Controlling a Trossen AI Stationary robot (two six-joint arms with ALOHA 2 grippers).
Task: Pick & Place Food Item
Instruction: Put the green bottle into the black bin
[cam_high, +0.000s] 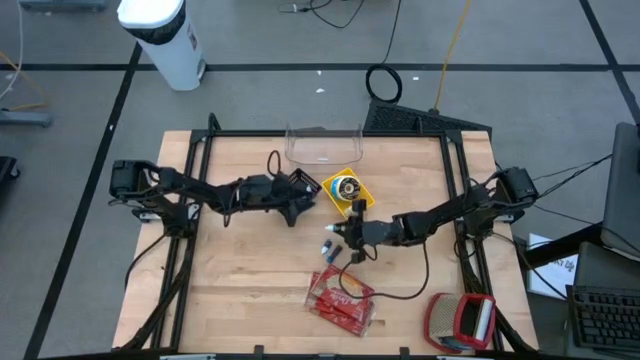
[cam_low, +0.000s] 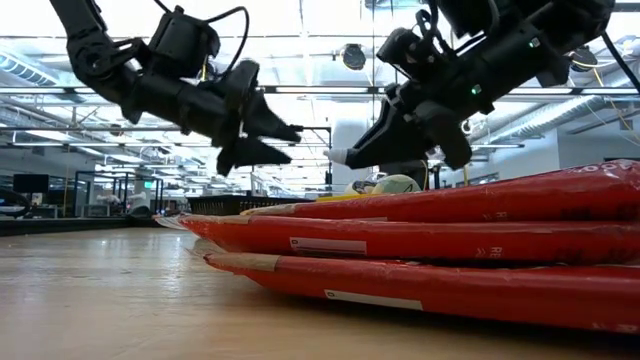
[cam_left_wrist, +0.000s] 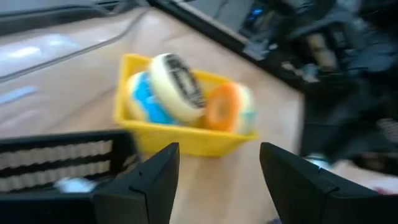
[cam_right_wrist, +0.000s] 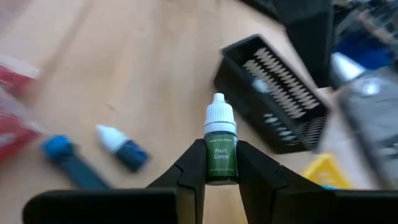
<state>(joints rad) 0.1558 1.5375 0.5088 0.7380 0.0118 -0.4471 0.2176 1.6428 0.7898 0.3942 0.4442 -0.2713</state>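
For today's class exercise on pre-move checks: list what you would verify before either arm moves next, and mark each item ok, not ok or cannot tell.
1. Right gripper shut on the green dropper bottle: ok.
2. Bottle lifted clear of the table: ok, by the low view.
3. Left gripper open and empty: ok.
4. Yellow tray ahead of the left gripper, untouched: ok.
5. Clear container free to receive an item: cannot tell.
6. Arms apart from each other: ok.

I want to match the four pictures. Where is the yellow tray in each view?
High view: yellow tray at the table's middle.
Low view: a yellow sliver behind the red packets.
Left wrist view: centre of picture.
Right wrist view: a corner at the edge.
Shared landmark: the red packets.
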